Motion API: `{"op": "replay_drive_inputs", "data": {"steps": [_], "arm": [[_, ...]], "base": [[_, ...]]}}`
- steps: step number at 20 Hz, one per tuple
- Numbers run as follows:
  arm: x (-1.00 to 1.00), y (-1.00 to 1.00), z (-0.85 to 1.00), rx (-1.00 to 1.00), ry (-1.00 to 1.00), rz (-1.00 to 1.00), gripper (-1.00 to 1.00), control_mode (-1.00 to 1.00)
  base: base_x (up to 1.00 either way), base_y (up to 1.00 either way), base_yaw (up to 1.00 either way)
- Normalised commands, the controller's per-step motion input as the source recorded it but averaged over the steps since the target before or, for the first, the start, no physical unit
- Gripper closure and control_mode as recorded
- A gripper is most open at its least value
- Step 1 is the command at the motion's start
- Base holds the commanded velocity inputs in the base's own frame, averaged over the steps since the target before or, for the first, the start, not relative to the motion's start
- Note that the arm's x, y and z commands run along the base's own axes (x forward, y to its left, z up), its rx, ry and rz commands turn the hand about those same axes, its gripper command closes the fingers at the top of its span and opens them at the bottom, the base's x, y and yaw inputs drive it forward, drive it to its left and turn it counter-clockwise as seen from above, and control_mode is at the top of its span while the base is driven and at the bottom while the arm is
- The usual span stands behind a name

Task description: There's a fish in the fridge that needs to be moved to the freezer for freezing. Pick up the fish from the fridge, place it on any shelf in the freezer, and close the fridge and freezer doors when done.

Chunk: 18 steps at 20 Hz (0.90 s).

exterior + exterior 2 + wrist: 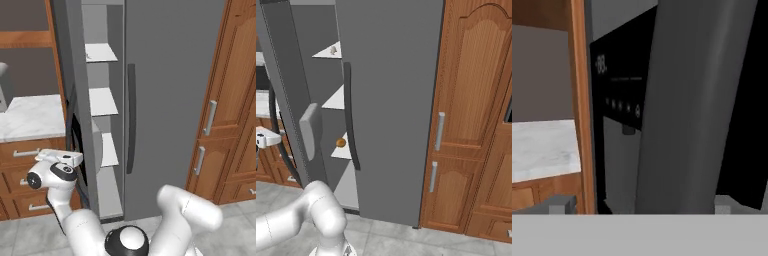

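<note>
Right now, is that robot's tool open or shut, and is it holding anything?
Tool: open and empty, its tips spread wide on either side of the freezer door's dark handle, not closed on it.

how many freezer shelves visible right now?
3, stacked in the open freezer: top shelf, middle shelf, lower shelf. Any above the frame or behind the freezer door may be hidden.

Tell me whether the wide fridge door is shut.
Yes: in the left base view the wide fridge door lies flat across its compartment, while the freezer beside it stands open, showing narrow white shelves.
</note>
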Motion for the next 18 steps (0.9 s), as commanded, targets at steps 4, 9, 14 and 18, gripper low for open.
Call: {"op": "replay_drive_inputs", "data": {"steps": [4,9,14,18], "arm": [[0.49,-1.00,0.00,0.00,0.00,-0.13,-1.00,-1.00],[0.52,-1.00,0.00,0.01,0.00,-0.14,-1.00,-1.00],[0.58,-1.00,0.00,0.00,0.03,-0.18,-1.00,-1.00],[0.61,-1.00,0.00,0.00,0.08,-0.15,-1.00,-1.00]], "base": [[0.00,0.00,0.00],[0.00,0.00,0.00],[0.00,0.00,0.00],[0.00,0.00,0.00]]}}
